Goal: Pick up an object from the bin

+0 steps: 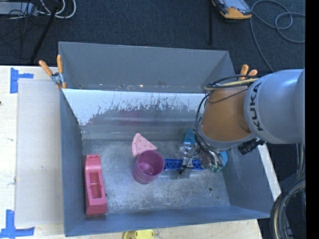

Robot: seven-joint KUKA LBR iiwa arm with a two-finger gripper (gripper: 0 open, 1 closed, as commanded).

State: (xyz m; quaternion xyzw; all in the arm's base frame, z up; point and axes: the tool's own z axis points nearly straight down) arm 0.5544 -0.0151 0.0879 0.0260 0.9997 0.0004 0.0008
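Note:
My gripper (pixel 187 164) reaches down at the right of the bin floor, right over a blue toy-brick piece (pixel 174 164) that lies flat there. Its metal fingers stand at the piece's right end, and whether they close on it I cannot make out. Just left of the blue piece a purple cup (pixel 147 167) lies tipped, its mouth facing up and to the front. A pink wedge-shaped piece (pixel 142 144) rests behind the cup.
A pink tape dispenser (pixel 94 184) lies along the left side of the bin floor. Another blue thing (pixel 189 136) shows partly under the arm's orange cover near the right wall. The arm covers the bin's right rear corner.

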